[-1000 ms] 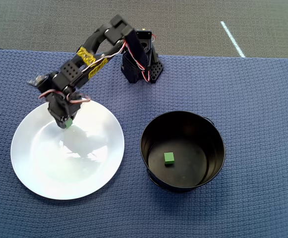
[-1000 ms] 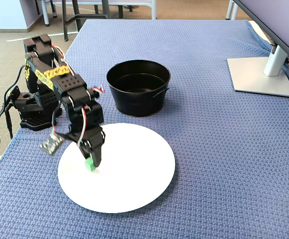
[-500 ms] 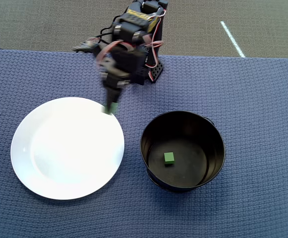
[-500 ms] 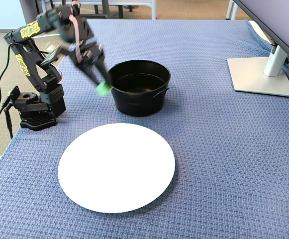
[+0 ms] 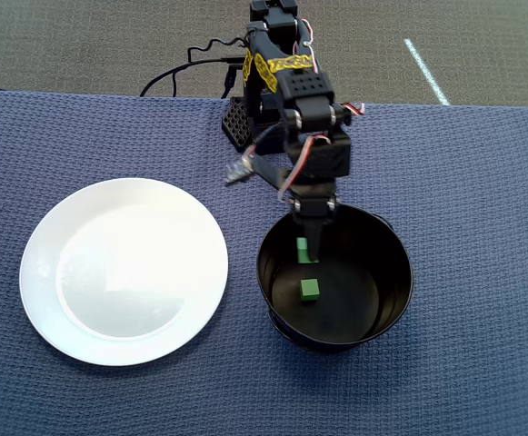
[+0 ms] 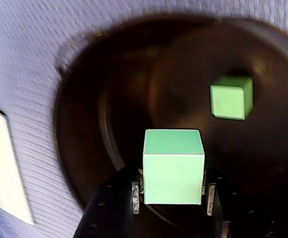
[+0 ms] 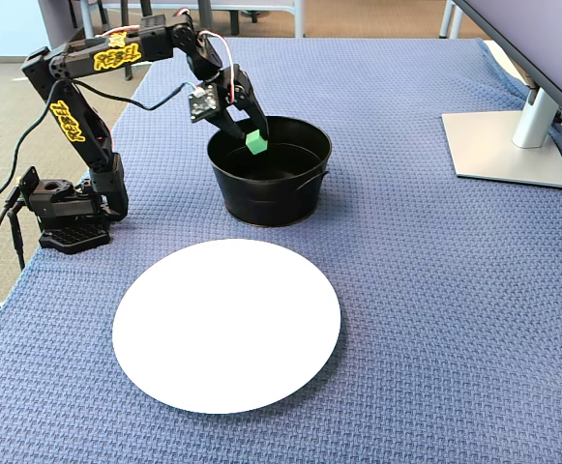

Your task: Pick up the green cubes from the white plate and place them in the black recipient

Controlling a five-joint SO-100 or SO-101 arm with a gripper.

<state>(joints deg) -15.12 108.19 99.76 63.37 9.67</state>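
Jaws clamp one green cube from both sides, held above the opening of the black recipient on the blue-clothed surface. White plate lies bare beside it. Yellow lettering on the arm reads "REBEL". Second green cube rests on the recipient's floor.
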